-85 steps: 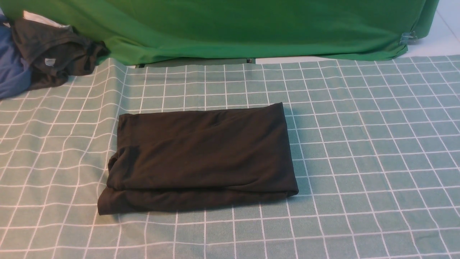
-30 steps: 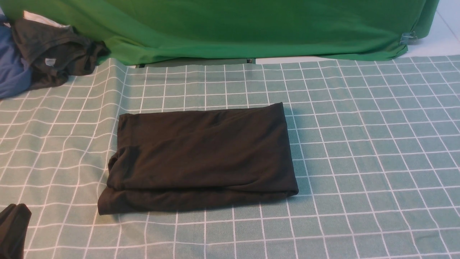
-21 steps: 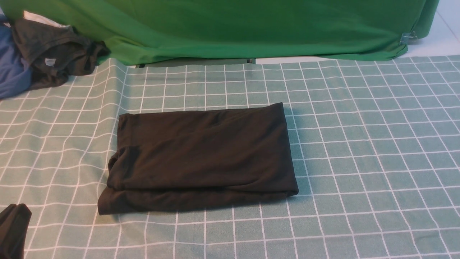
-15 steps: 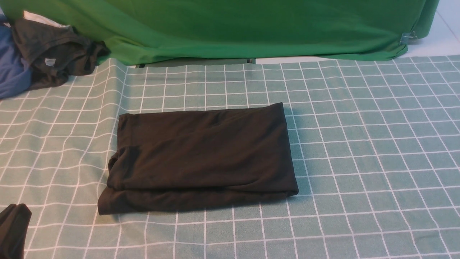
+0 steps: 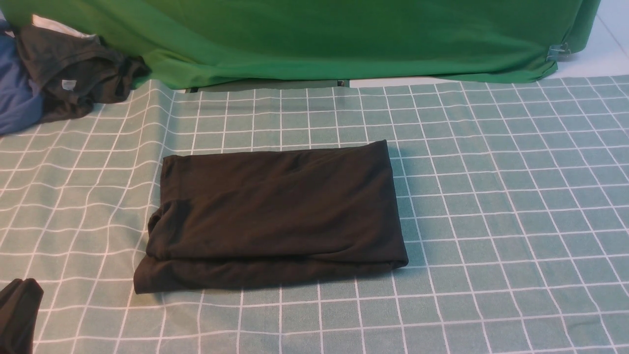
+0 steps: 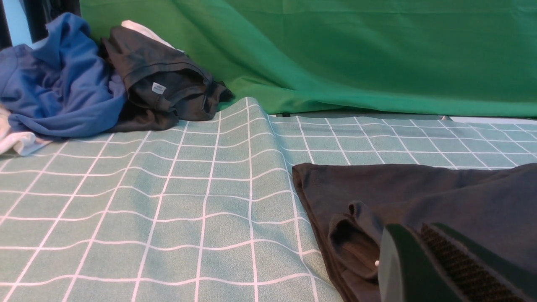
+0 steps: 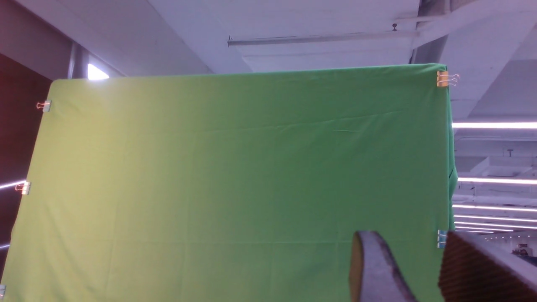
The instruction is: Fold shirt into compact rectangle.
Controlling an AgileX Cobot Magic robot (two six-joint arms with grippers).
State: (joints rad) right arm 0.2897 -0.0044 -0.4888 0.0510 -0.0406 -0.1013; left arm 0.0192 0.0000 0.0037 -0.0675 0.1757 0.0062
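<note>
Two end effectors serve this scene, and only the left end effector [image 5: 17,314] lies near the work: it shows as a dark shape at the near left corner of the front view, low over the checked tablecloth [image 5: 491,196] covering the desk, its jaws closed on nothing. The black shirt [image 5: 275,216] rests at the middle of the desk, already gathered into a layered rectangle whose long axis runs left to right across the robot's front. From the left end effector the shirt lies forward and toward the robot's right, and the nearest part is its near left corner, where the layers are looser and bulge slightly; the left wrist view shows that bunched edge close beside the closed fingers [image 6: 449,268], apparently not touching. The right end effector [image 7: 419,268] points upward at the green backdrop [image 7: 235,176], its jaws parted and empty, and it does not appear in the front view, so it is judged well apart from the shirt. The fold looks essentially complete; any tidying would probably fall to the left arm, at the uneven left edge. A dark grey garment [image 5: 73,73] and a blue garment [image 5: 17,98] are heaped at the far left, well apart from the shirt.
</note>
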